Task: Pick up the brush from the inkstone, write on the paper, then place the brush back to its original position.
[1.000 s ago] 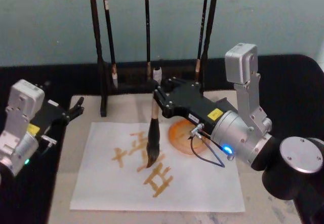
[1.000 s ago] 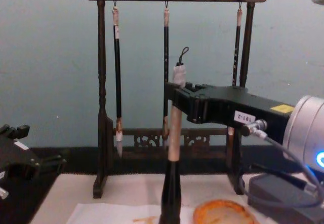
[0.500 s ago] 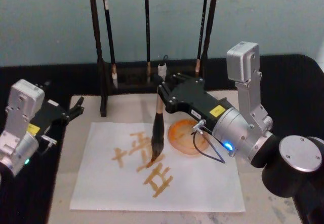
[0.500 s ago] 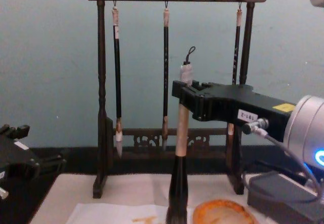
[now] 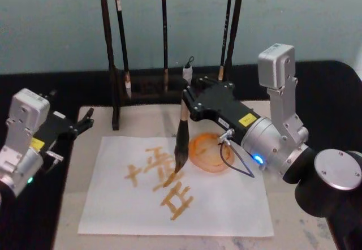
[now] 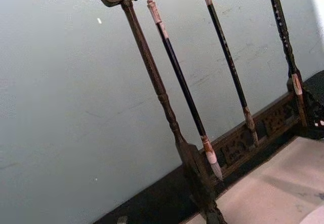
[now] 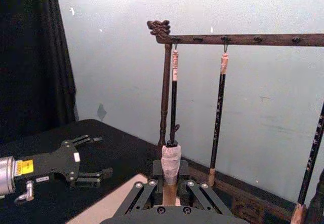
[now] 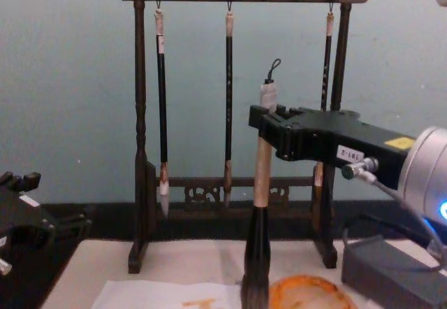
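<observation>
My right gripper [image 5: 185, 100] is shut on the brush [image 5: 181, 139], gripping its pale upper handle and holding it nearly upright. The bushy tip hangs over the orange strokes on the white paper [image 5: 226, 205], just left of the round orange inkstone [image 5: 210, 155]. I cannot tell whether the tip touches the sheet. In the chest view the brush [image 8: 260, 204] hangs from the right gripper [image 8: 265, 128] beside the inkstone [image 8: 307, 293]. In the right wrist view its white end cap [image 7: 171, 159] stands between the fingers. My left gripper [image 5: 83, 123] is parked open at the table's left.
A dark wooden rack [image 5: 116, 63] with three thin hanging brushes stands right behind the paper, close to the held brush's top; the rack [image 8: 140, 113] fills the back. A beige mat [image 5: 68, 216] lies under the paper. The left gripper [image 7: 88, 158] rests on black cloth.
My right gripper has carried the brush to the right, toward the inkstone. The bristles show in the chest view. The left arm has stayed still.
</observation>
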Controlling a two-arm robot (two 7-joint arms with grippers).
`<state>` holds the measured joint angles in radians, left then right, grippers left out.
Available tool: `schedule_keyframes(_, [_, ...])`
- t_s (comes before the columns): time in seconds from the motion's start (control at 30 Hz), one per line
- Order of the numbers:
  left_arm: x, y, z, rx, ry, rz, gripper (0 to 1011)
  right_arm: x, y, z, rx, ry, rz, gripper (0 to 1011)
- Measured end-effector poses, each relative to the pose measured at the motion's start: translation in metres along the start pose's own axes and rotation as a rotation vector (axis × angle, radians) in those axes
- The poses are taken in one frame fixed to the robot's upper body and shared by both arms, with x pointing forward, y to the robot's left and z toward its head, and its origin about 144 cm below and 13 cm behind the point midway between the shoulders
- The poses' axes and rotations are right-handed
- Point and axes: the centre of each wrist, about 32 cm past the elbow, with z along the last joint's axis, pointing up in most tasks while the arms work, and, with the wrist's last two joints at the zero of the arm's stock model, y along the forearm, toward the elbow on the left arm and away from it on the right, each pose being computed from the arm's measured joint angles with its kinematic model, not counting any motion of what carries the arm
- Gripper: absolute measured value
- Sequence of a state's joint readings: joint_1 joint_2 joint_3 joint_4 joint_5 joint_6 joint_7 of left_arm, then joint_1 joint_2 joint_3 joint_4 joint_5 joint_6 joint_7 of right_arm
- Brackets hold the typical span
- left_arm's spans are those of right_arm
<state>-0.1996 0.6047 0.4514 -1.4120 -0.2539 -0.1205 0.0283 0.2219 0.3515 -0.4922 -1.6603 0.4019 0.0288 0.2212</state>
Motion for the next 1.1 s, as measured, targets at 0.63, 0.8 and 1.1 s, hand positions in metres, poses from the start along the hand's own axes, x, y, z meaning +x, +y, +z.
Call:
schedule_keyframes(0.63, [0.0, 0.0, 0.0, 0.0, 0.0, 0.0, 1010, -0.002, 0.003, 0.008, 0.032, 0.006, 0.017, 174])
schedule_keyframes(0.8, [0.0, 0.0, 0.0, 0.0, 0.0, 0.0, 1010, -0.004, 0.007, 0.015, 0.058, -0.003, 0.024, 174])
schedule_keyframes(1.1, [0.0, 0.0, 0.0, 0.0, 0.0, 0.0, 1009, -0.005, 0.011, 0.022, 0.082, 0.001, 0.026, 174])
